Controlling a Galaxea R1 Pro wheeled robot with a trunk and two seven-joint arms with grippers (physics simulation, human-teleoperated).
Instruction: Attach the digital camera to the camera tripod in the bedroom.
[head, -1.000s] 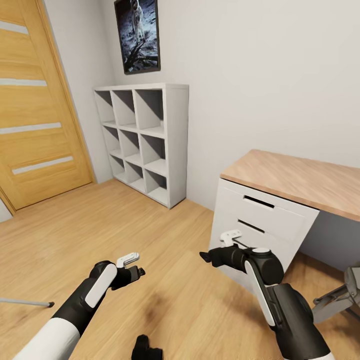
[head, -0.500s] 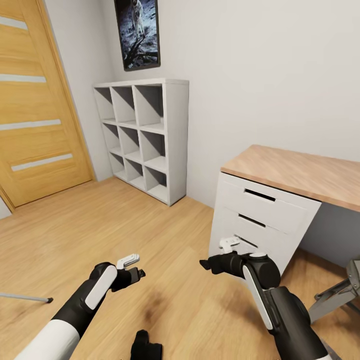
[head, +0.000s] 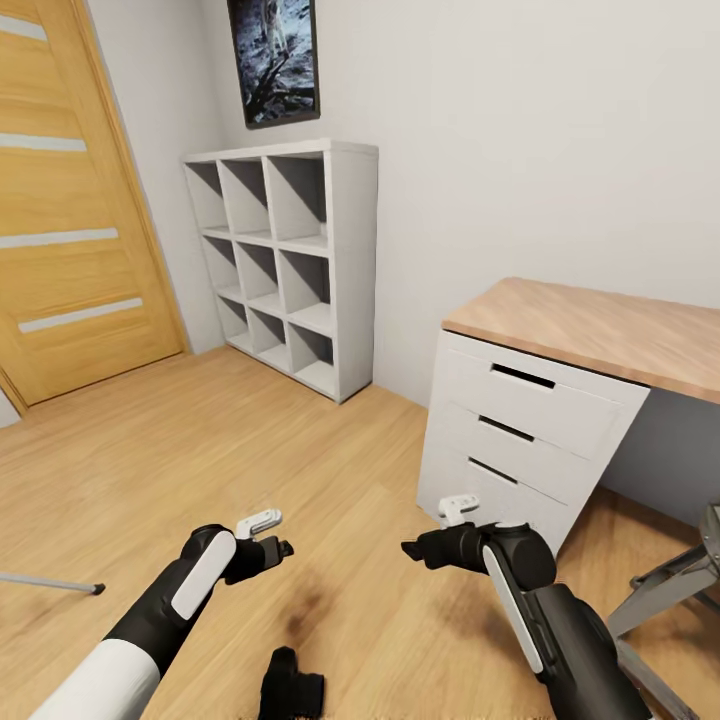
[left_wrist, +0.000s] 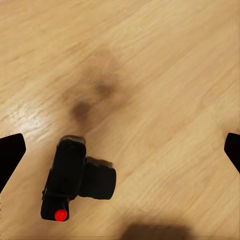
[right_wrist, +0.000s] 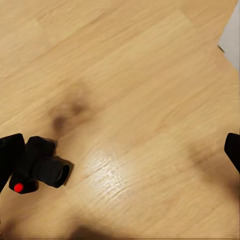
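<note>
Bedroom scene, read from left to right. At the far left stands the oak door (head: 70, 200); low at the left edge a thin grey leg with a black foot (head: 55, 584) lies along the wood floor (head: 200, 450), probably part of the camera tripod, whose head is out of frame. The left hand (head: 270, 535) hovers over the floor with its fingers spread and holding nothing, as the dark tips at both edges of the left wrist view confirm. The digital camera (head: 290, 688) lies on the floor near the robot's base, between the two arms; the left wrist view shows it close below that hand, lens (left_wrist: 97, 181) pointing sideways and red dot (left_wrist: 60, 214) visible. Behind stand the white cube shelves (head: 285, 265) and a framed picture (head: 275, 60). The right hand (head: 425, 540) is likewise spread and empty, just in front of the white drawer chest (head: 520, 440) under the wooden worktop (head: 600, 330). Over the last second the whole head view has slid: shelves and chest sit higher and slightly larger and more of the camera has entered the bottom edge, so the camera has tilted or advanced, not the furniture. This suggests positioning for a pickup that has not yet begun. No brand, label or legible writing is visible.
</note>
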